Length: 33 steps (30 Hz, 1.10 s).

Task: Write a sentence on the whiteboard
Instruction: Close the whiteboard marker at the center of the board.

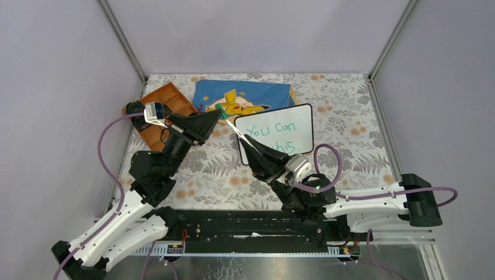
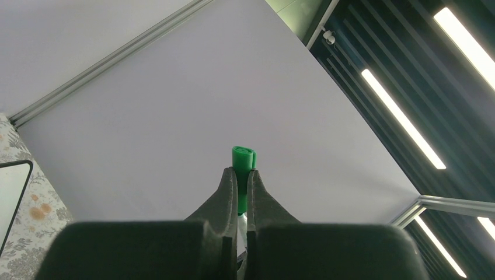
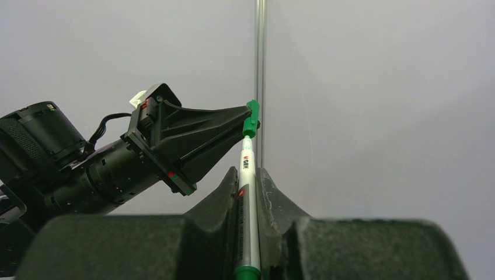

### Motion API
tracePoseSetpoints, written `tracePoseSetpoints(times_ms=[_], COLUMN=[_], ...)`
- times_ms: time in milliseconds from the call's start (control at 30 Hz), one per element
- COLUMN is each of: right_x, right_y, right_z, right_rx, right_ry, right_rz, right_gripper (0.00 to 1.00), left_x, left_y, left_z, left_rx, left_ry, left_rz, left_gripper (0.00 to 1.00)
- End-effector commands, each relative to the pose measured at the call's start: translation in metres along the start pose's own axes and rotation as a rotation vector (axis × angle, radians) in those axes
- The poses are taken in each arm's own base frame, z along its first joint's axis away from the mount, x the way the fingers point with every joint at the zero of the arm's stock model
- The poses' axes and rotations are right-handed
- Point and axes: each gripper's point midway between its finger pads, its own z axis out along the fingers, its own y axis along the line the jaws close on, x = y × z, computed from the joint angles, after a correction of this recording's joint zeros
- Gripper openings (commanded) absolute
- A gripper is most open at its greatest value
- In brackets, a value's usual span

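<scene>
The whiteboard (image 1: 296, 119) lies right of centre on the table, its corner also showing in the left wrist view (image 2: 11, 198). The sentence (image 1: 265, 129) is in green; "You can" is on the upper line. Below it only "his" (image 1: 286, 147) shows, the rest hidden behind my right arm. My right gripper (image 1: 246, 141) (image 3: 247, 172) is shut on the white marker (image 1: 238, 130) (image 3: 246, 186), held raised over the board's left edge. My left gripper (image 1: 219, 114) (image 2: 242, 174) is shut on the green cap (image 2: 243, 158) (image 3: 251, 118), which sits on the marker's far end.
A blue Pikachu cloth (image 1: 257, 93) lies behind the whiteboard. An orange compartment tray (image 1: 160, 108) sits at the back left with a dark object (image 1: 133, 108) at its left corner. Grey cage walls with metal posts (image 3: 260, 70) close in the floral table.
</scene>
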Motion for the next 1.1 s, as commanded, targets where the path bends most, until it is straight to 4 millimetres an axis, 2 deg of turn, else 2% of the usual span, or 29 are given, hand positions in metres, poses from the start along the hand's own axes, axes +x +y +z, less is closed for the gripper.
tracePoseSetpoints(times_ms=[0, 700, 1067], right_x=[-0.028, -0.029, -0.029], right_y=[-0.01, -0.011, -0.001], right_z=[0.01, 0.013, 0.022], right_rx=[0.051, 0.067, 0.048], right_ry=[-0.074, -0.079, -0.13], right_rz=[0.046, 0.032, -0.138], right_gripper=[0.0, 0.0, 0.0], left_x=[-0.003, 0.002, 0.002], left_y=[-0.012, -0.017, -0.027], left_z=[-0.002, -0.005, -0.004], left_rx=[0.048, 0.071, 0.104], left_ry=[-0.006, 0.025, 0.034], left_rz=[-0.005, -0.013, -0.056], left_gripper=[0.0, 0.0, 0.0])
